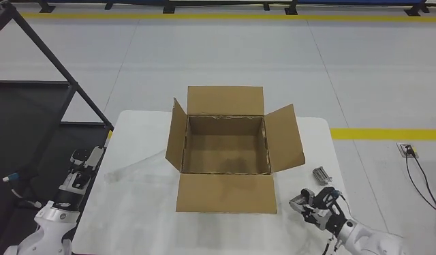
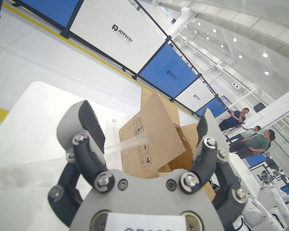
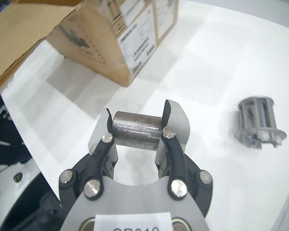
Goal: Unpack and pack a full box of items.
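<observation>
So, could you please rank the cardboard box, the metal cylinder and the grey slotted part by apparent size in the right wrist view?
1. cardboard box, clearly largest.
2. metal cylinder and grey slotted part look alike; the cylinder is nearer the camera, so unranked.

You have the cardboard box (image 1: 225, 146) standing open on the white table (image 1: 136, 125), all four flaps folded outward. Near the box's right flap lies a small grey part (image 1: 321, 175). The right gripper (image 1: 304, 204) sits off the box's near right corner. The left gripper (image 1: 87, 157) is well off its left side, with a clear strip (image 1: 133, 168) between it and the box.
</observation>
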You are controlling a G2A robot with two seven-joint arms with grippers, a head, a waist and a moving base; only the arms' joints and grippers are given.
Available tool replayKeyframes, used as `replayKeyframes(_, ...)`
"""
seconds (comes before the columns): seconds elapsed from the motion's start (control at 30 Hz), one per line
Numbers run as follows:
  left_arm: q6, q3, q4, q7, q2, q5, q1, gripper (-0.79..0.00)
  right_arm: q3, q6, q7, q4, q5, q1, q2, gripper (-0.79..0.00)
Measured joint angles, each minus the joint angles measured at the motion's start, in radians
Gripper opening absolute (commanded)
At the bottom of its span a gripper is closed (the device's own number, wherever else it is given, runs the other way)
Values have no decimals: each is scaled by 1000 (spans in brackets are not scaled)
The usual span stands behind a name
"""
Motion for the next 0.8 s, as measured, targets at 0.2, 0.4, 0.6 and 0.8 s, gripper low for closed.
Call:
replayKeyframes(0.2, 0, 0, 0, 0, 0, 0, 0, 0, -34, -28, -85, 67, -95, 34, 4, -785)
replayKeyframes(0.4, 0, 0, 0, 0, 0, 0, 0, 0, -34, -28, -82, 65, -93, 33, 4, -785)
replayKeyframes(0.6, 13, 7, -11, 12, 0, 11, 4, 0, -55, -4, -109, 57, -151, 44, 7, -785)
replayKeyframes(0.8, 36, 21, -24, 49, -2, 30, 9, 0, -49, -99, -299, 113, -355, 87, 35, -785)
